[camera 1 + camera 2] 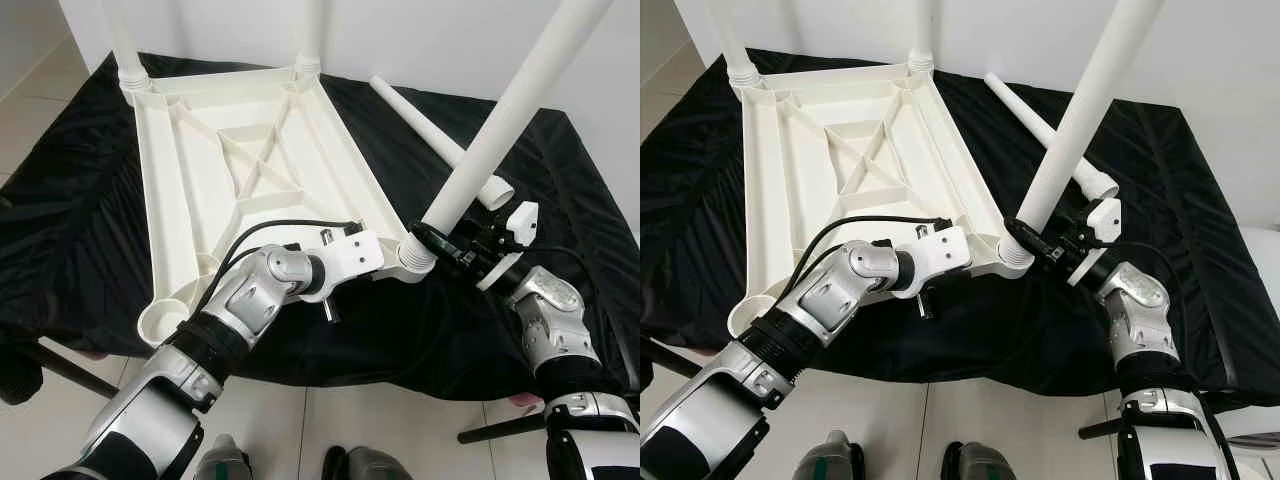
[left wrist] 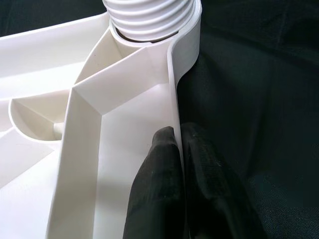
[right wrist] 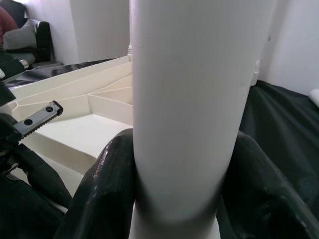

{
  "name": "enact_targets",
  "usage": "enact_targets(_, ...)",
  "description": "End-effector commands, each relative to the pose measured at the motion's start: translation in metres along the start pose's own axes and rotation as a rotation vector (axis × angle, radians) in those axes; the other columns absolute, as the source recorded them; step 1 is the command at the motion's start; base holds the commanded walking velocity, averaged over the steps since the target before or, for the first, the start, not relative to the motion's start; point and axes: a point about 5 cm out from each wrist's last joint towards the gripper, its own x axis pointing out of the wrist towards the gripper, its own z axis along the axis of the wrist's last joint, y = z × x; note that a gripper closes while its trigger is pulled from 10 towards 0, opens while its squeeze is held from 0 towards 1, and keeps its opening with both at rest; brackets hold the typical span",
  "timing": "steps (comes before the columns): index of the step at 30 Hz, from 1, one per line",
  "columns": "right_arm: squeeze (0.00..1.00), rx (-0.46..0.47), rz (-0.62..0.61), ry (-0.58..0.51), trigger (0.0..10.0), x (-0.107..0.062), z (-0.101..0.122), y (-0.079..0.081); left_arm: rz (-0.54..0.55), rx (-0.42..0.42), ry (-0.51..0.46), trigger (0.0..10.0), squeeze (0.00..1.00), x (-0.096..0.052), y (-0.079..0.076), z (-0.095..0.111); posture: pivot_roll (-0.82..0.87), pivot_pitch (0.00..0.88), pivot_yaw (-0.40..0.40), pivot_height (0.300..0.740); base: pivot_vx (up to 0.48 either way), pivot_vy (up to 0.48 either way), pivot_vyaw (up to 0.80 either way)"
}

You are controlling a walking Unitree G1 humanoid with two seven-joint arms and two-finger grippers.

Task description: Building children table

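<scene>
A white plastic table top point(image 1: 250, 170) lies upside down on a black cloth. Two legs stand in its far corners. My right gripper point(image 1: 440, 238) is shut on a third white leg point(image 1: 500, 120), whose threaded end sits at the near right corner socket point(image 1: 412, 260) and which leans up to the right. My left gripper point(image 2: 178, 149) is shut on the table top's rim point(image 2: 174, 99) just beside that socket, one black finger on each side of the thin wall. A fourth leg point(image 1: 430, 135) lies loose on the cloth at the back right.
The black cloth point(image 1: 80, 210) covers a low platform with tiled floor around it. The near left corner socket point(image 1: 165, 318) of the table top stands bare at the cloth's front edge. My feet point(image 1: 350, 465) show below.
</scene>
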Motion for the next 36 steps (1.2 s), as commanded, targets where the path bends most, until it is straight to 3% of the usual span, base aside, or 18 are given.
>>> enact_targets(1,0.0,0.129,-0.05,0.308,10.0,-0.047,-0.056,0.01,0.026,0.037,0.005,10.0,0.0,-0.006,0.006,0.002,0.03,0.091,-0.028,0.74,0.0,0.0,0.0)
enact_targets(16,0.0,0.143,-0.061,0.317,10.0,-0.069,-0.07,0.023,0.031,0.034,0.004,10.0,0.0,-0.008,0.006,0.001,0.03,0.082,-0.032,0.74,0.0,0.0,0.0)
enact_targets(25,0.0,0.216,-0.127,0.273,10.0,-0.069,-0.079,0.033,0.029,0.035,0.001,10.0,0.0,-0.008,0.007,0.003,0.03,0.083,-0.029,0.74,0.0,0.0,0.0)
enact_targets(31,0.0,0.26,-0.157,0.298,10.0,-0.06,-0.076,0.022,0.029,0.04,0.003,10.0,0.0,-0.008,0.008,0.003,0.02,0.083,-0.024,0.74,0.0,0.0,0.0)
enact_targets(36,0.0,0.234,-0.182,0.301,10.0,-0.045,-0.065,0.007,0.029,0.041,0.002,10.0,0.0,-0.007,0.008,0.004,0.02,0.084,-0.025,0.74,0.0,0.0,0.0)
